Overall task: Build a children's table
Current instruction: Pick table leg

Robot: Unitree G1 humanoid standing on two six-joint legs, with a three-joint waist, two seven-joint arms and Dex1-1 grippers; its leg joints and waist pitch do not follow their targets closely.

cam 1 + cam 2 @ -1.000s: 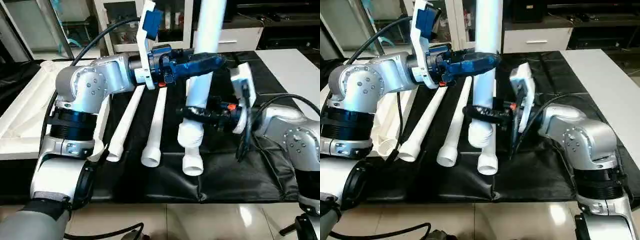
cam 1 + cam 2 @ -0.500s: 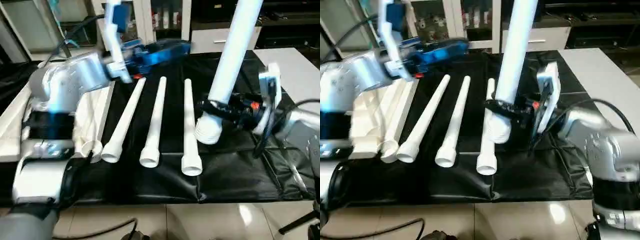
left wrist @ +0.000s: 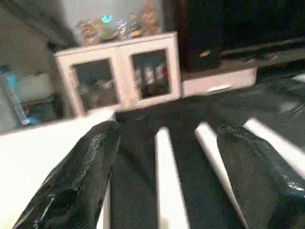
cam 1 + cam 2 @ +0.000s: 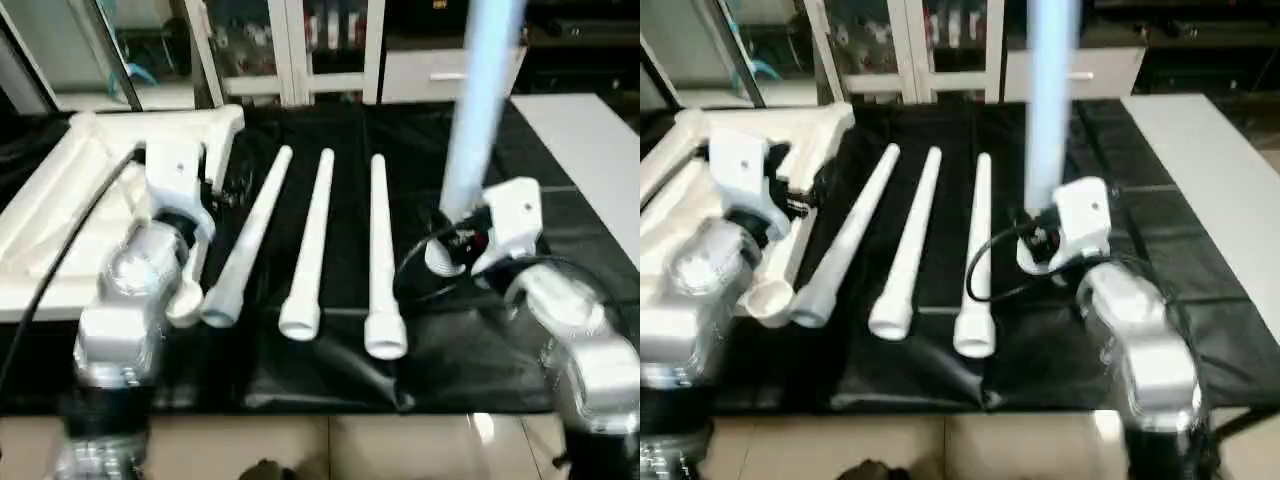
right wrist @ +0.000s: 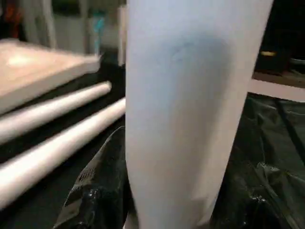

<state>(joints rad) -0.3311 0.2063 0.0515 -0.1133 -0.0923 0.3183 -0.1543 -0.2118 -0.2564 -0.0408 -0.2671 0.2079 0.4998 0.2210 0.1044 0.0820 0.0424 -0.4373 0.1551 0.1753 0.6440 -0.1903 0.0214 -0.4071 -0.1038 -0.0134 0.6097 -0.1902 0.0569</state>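
While three tapered white legs (image 4: 313, 245) lie side by side on the black sheet (image 4: 480, 350), the right gripper (image 4: 452, 243) clasps a fourth leg (image 4: 478, 110) upright just beside them. The white table top (image 4: 60, 215) rests to their left. The left wrist view shows the left gripper (image 3: 167, 179), fingers (image 3: 81, 186) spread and empty.

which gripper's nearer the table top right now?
Left. The left gripper sits at the table top's near edge, jaws open. The right gripper, holding an upright leg, is to the right of the three lying legs.
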